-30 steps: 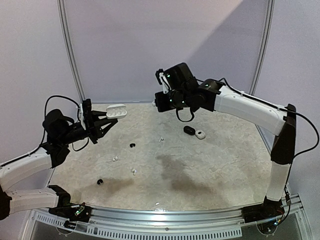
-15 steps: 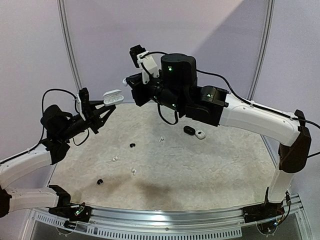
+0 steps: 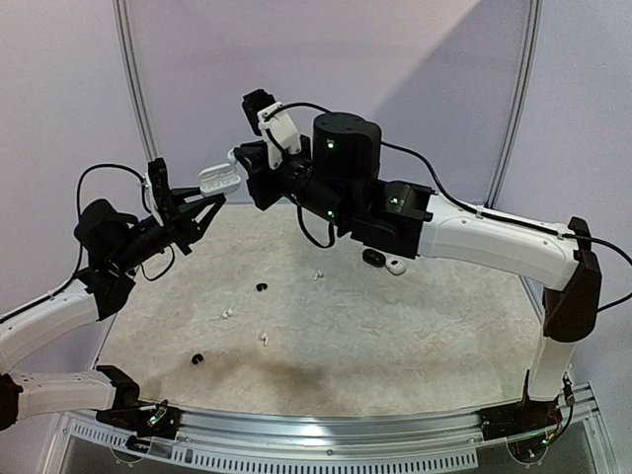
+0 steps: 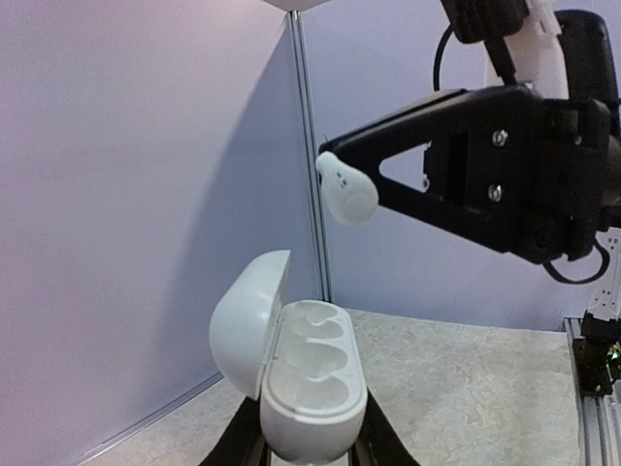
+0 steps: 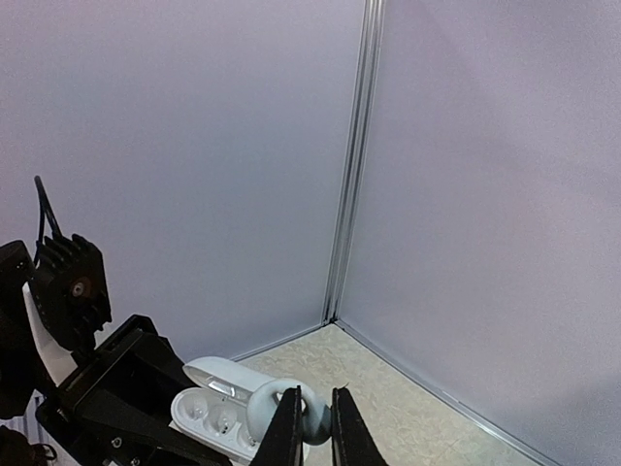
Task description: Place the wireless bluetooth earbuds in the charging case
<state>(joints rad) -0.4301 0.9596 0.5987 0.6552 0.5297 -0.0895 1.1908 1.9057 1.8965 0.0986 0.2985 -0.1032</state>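
Observation:
My left gripper (image 3: 210,197) is shut on the base of a white charging case (image 4: 309,388), held up in the air with its lid open. Both moulded sockets look empty. My right gripper (image 5: 312,427) is shut on a white earbud (image 4: 346,189), which hangs a short way above the open case (image 5: 209,413) and apart from it. In the right wrist view the earbud (image 5: 277,408) overlaps the case's near end. Loose on the table lie white earbuds (image 3: 317,276), (image 3: 226,314), (image 3: 264,338) and black ones (image 3: 262,287), (image 3: 197,358).
A black case (image 3: 373,257) and a small white case (image 3: 396,266) lie together on the table under the right forearm. Purple walls with a metal corner post (image 5: 347,194) stand close behind both grippers.
The right arm has swung left and upward with the earbud, ending just above the case. The left gripper has lifted the open case a little higher and to the left.

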